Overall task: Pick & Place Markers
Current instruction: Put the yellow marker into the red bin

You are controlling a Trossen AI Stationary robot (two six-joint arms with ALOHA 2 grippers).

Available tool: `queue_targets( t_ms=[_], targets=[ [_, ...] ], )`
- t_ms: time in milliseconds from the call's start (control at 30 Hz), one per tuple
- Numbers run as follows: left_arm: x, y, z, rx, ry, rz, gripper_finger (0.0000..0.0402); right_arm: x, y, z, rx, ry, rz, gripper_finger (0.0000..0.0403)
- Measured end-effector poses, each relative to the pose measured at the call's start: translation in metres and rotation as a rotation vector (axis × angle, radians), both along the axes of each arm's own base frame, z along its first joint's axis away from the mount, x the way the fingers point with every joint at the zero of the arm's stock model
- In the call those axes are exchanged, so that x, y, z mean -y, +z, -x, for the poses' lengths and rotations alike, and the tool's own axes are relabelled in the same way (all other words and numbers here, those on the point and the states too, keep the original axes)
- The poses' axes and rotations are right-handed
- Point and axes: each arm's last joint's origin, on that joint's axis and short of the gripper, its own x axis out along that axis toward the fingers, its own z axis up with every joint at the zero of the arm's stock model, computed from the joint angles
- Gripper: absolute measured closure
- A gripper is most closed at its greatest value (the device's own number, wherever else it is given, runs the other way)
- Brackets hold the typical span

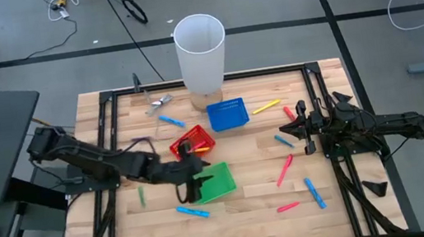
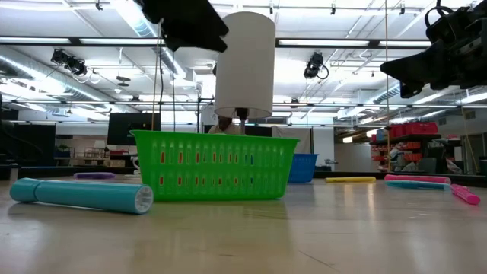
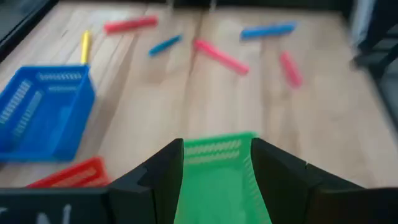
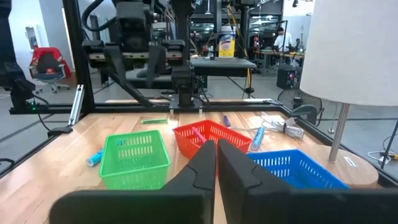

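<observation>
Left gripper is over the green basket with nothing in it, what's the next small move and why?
Probably swing the left gripper off the green basket toward the light blue marker lying just beside it on the table's near side. Its fingers stand open and empty above the basket, and that marker looks the closest loose one. The right gripper waits shut on its own side.

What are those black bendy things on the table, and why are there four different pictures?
Those are two robot arms, each ending in a claw. One camera looks down from above, one sits low at table height, and one rides on each arm's wrist. On the wooden table lie small colored markers, like a pink one and a blue one, plus three little baskets: red, blue and green. A tall white lamp stands at the back. The left claw is open, hanging at the green basket's edge, holding nothing that shows. The right claw waits shut and empty at the side.
</observation>
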Motion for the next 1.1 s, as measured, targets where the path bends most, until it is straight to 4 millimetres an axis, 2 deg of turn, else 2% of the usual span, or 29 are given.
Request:
queue_targets(
  t_ms=[333, 467, 1100],
  targets=[
    [0.009, -0.018, 0.029, 0.262, -0.087, 0.045, 0.0209, 0.0, 0.0, 0.0, -0.001, 0.0, 0.0, 0.0382],
    [0.009, -0.015, 0.032, 0.356, -0.103, 0.043, 0.0209, 0.0, 0.0, 0.0, -0.002, 0.0, 0.0, 0.0382],
    [0.005, -0.016, 0.031, 0.354, -0.074, 0.076, 0.0209, 0.0, 0.0, 0.0, -0.002, 0.0, 0.0, 0.0382]
  ],
)
